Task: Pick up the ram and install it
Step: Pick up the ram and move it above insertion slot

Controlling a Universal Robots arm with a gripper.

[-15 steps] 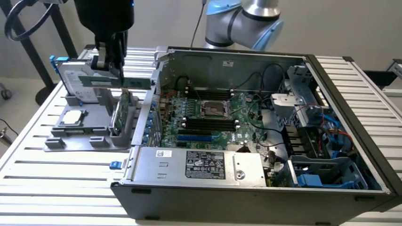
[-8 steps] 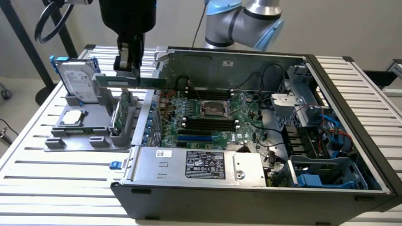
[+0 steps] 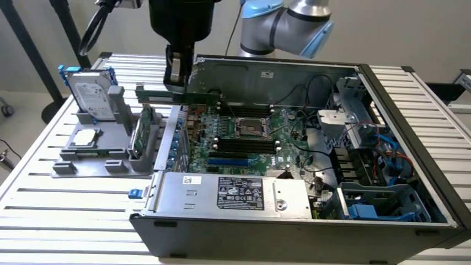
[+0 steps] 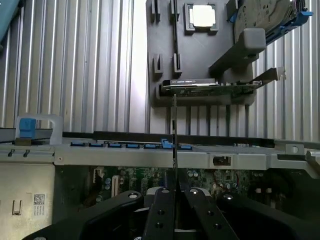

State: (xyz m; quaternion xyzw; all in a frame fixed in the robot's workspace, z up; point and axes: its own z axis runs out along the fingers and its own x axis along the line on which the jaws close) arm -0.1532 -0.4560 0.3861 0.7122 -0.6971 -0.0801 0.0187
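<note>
Over the computer case's (image 3: 294,237) wall on the exterior view's left, your gripper (image 3: 177,83) is pinched narrow on the ram (image 3: 151,94), gripping it by its upper edge. The stick hangs level, straddling that wall: one end reaches in over the motherboard (image 3: 250,138) inside the case, the other pokes outward. It sits well above the board and is not seated in any slot.

From the wrist view you see the ram (image 4: 174,135) edge-on (just a thin dark line) between the two black fingers (image 4: 161,210), crossing the case's rim (image 4: 125,157).

Just outside the case, beside that same wall, stands the gray holder (image 3: 103,160). It carries a hard drive (image 3: 92,96) with blue rails, a processor chip (image 3: 85,138) and an upright green card (image 3: 145,130).
</note>
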